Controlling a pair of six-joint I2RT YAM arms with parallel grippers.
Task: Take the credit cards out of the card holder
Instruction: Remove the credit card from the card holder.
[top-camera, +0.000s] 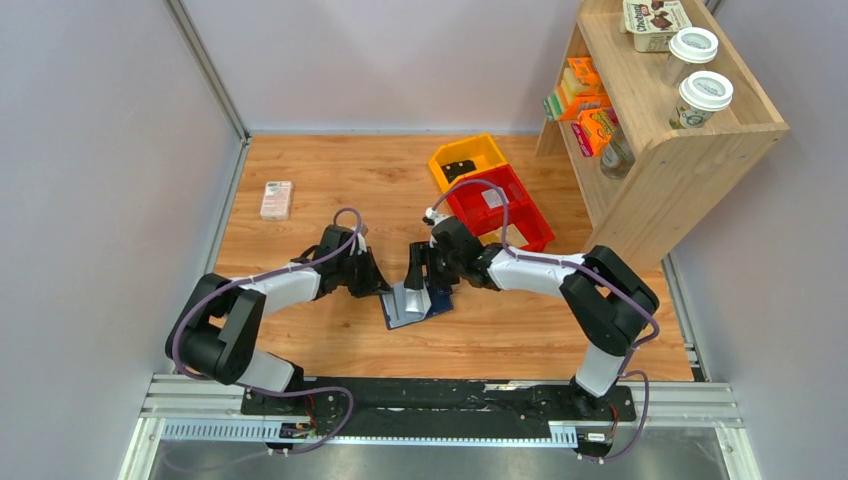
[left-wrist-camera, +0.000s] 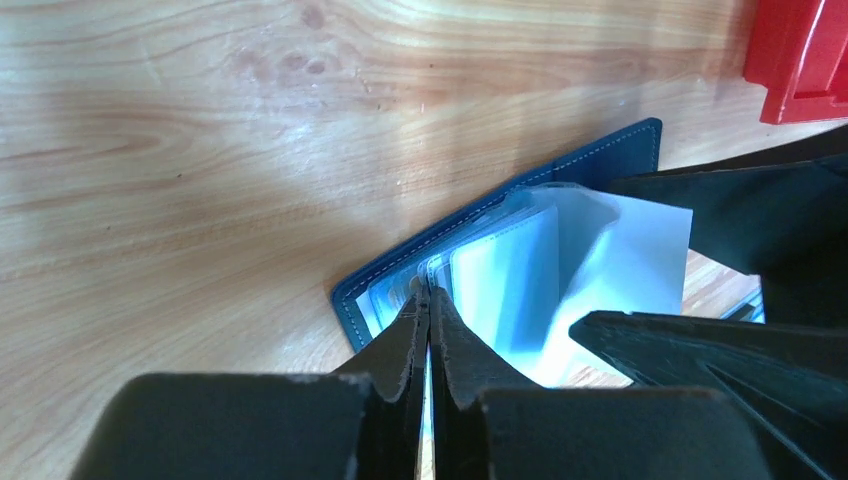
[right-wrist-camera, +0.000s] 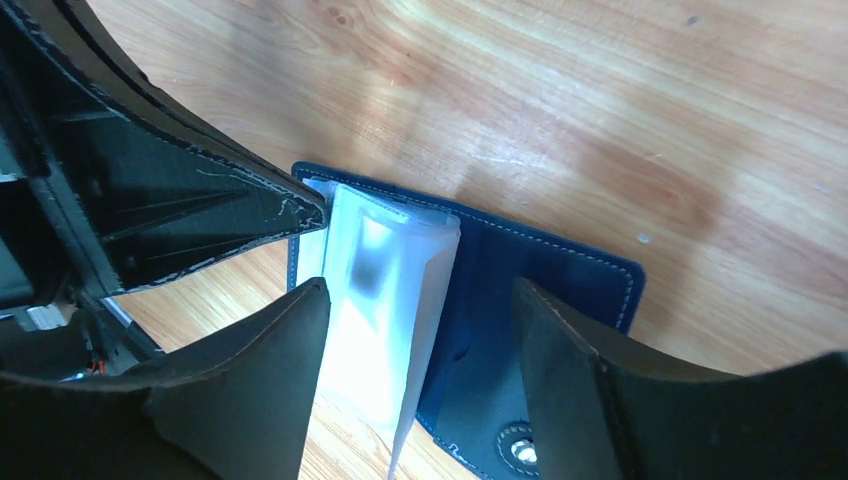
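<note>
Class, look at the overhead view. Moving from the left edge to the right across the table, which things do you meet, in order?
pink-white box → left hand → card holder → red bin → wooden shelf

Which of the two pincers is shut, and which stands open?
The left pincer is shut, its jaws pressed together at the card holder's pale pockets. The right pincer differs: its jaws stand wide apart over the holder.

Matt, scuffed black plastic fingers (right-wrist-camera: 600, 400) flank a navy leather-look, white-stitched folding card holder (right-wrist-camera: 540, 270). Between them are glossy translucent plastic sleeves (right-wrist-camera: 385, 290), and beneath is a smooth light wooden table (right-wrist-camera: 560, 100).
</note>
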